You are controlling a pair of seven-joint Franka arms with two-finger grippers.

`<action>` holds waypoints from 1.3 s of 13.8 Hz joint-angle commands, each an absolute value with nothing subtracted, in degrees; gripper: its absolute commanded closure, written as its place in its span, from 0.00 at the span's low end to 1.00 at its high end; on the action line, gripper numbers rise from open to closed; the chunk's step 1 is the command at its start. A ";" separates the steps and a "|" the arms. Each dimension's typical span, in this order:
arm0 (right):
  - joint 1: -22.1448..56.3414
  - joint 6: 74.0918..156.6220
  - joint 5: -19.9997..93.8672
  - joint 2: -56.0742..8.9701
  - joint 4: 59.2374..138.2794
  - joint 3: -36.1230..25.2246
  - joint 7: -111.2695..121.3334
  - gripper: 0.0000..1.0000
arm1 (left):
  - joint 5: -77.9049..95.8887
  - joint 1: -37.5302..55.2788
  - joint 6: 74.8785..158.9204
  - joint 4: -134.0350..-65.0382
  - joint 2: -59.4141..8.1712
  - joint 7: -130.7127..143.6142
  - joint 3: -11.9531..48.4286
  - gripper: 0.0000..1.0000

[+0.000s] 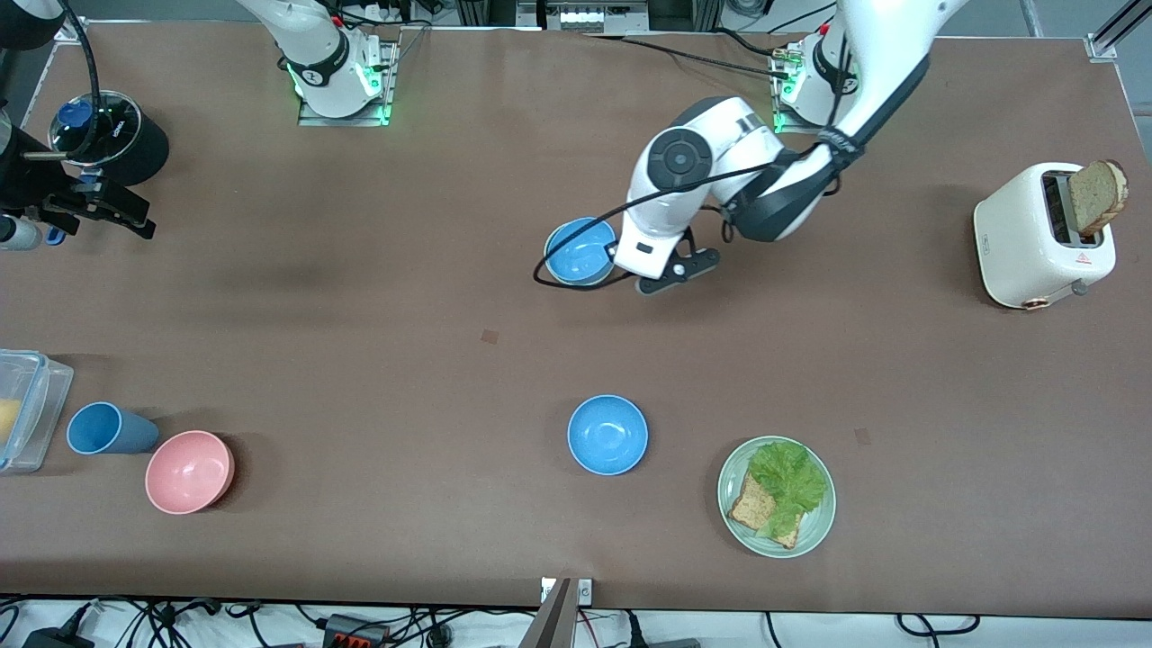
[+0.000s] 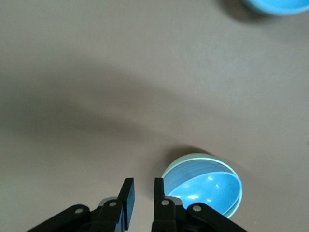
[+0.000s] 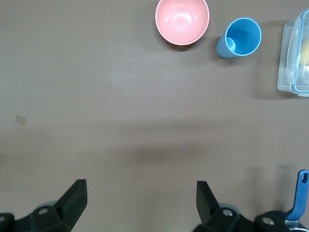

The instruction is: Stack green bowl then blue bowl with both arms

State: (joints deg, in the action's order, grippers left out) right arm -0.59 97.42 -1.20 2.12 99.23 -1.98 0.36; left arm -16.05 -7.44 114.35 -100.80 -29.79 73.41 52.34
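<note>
A blue bowl (image 2: pixel 207 191) sits nested inside the pale green bowl (image 2: pixel 193 158), toward the middle of the table (image 1: pixel 579 252). My left gripper (image 2: pixel 143 183) hangs right beside this stack. Its fingers are open by a narrow gap, with only bare table between them. A second blue bowl (image 1: pixel 607 435) stands alone, nearer the front camera. My right gripper (image 3: pixel 141 186) waits wide open and empty over the right arm's end of the table, beside a black pot.
A green plate (image 1: pixel 733 468) with lettuce and bread lies near the front edge. A white toaster (image 1: pixel 1044 238) with a slice of bread stands at the left arm's end. A pink bowl (image 1: pixel 189 471), blue cup (image 1: pixel 108 429), clear container (image 1: pixel 27 409) and black pot (image 1: pixel 117 135) stand at the right arm's end.
</note>
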 commanded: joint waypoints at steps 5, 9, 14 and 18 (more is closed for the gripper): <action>-2.11 97.38 -1.41 2.55 98.79 -0.62 0.97 0.00 | -17.67 -47.68 102.84 -100.99 -25.66 54.08 83.37 0.52; -1.93 96.68 -1.32 2.81 98.70 -0.62 0.97 0.00 | -17.75 -53.17 94.17 -95.48 -25.66 43.10 86.22 0.35; -1.67 97.30 -1.49 2.37 98.88 -0.62 0.97 0.00 | -17.67 -54.05 87.45 -89.03 -26.80 32.02 85.17 0.18; -1.76 97.03 -1.67 2.64 99.05 -0.62 1.05 0.00 | -17.58 -56.77 85.53 -88.51 -26.81 24.64 85.34 0.00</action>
